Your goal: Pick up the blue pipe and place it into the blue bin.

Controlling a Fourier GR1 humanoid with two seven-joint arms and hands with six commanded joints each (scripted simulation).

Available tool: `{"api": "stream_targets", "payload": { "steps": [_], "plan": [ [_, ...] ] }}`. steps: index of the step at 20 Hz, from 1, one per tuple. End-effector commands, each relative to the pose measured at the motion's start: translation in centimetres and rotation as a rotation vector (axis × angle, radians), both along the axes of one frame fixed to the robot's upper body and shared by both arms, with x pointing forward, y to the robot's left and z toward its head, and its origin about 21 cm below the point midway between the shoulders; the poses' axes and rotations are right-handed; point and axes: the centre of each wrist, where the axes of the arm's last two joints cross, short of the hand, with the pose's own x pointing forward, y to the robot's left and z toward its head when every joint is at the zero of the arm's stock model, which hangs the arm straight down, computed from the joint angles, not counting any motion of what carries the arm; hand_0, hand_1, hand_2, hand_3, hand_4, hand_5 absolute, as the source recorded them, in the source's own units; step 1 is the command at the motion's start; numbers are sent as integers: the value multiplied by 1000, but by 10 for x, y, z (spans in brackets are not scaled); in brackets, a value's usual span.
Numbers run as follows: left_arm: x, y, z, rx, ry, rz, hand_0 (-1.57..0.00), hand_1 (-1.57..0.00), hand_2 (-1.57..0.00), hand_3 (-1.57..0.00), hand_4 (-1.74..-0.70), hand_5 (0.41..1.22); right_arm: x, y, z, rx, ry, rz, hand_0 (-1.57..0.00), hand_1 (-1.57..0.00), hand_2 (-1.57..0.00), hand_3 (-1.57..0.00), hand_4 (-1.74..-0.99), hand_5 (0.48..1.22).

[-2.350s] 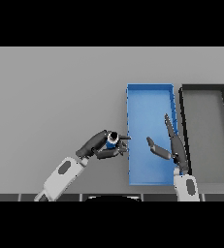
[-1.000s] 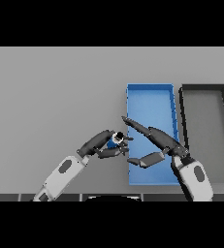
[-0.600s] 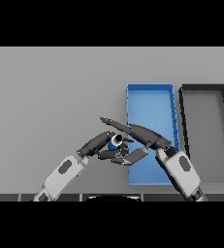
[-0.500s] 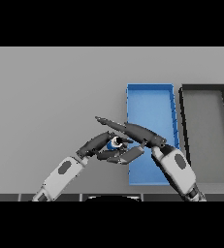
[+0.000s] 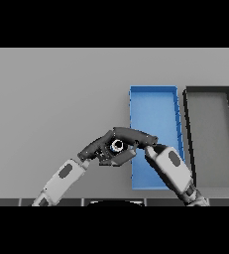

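two hands on one pipe, beside the bin

grey table (image 5: pixel 51 99) carries the blue bin (image 5: pixel 153 106) and a dark bin (image 5: pixel 212 134) just right of it. the blue pipe (image 5: pixel 117 146) sits between both hands, just left of the blue bin's left wall, apparently off the table. the left hand (image 5: pixel 97 149) curls around it from the left; the right hand (image 5: pixel 136 137) reaches across, fingers around its far side, thumb on its near side. the likely risk: if one hand lets go before the other's hold is firm, the pipe could drop outside the bin or catch on the wall.
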Motion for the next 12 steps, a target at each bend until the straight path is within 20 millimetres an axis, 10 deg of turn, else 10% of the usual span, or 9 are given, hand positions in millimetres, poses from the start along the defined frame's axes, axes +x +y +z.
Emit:
{"api": "stream_targets", "payload": {
  "steps": [1, 9, 12],
  "plan": [
    [1, 0, -2, -29, 11, 14, -1246, -1217, -1115, -1166, -1655, 1221, 2, 2, -1, 14, 23, 2, -1291, -1285, -1298, -1178, -1495, 826],
    [2, 0, 0, -101, 37, 9, -1516, -1512, -1388, -1503, -1727, 1221, 1, 2, 0, 70, -80, 4, -1524, -1523, -1525, -1505, -1475, 1155],
    [3, 5, 0, -1, -35, -14, -925, -866, -781, -853, -1415, 1221, -1, 3, -4, 99, -43, 3, -1547, -1546, -1548, -1537, -1487, 1187]
  ]
}}
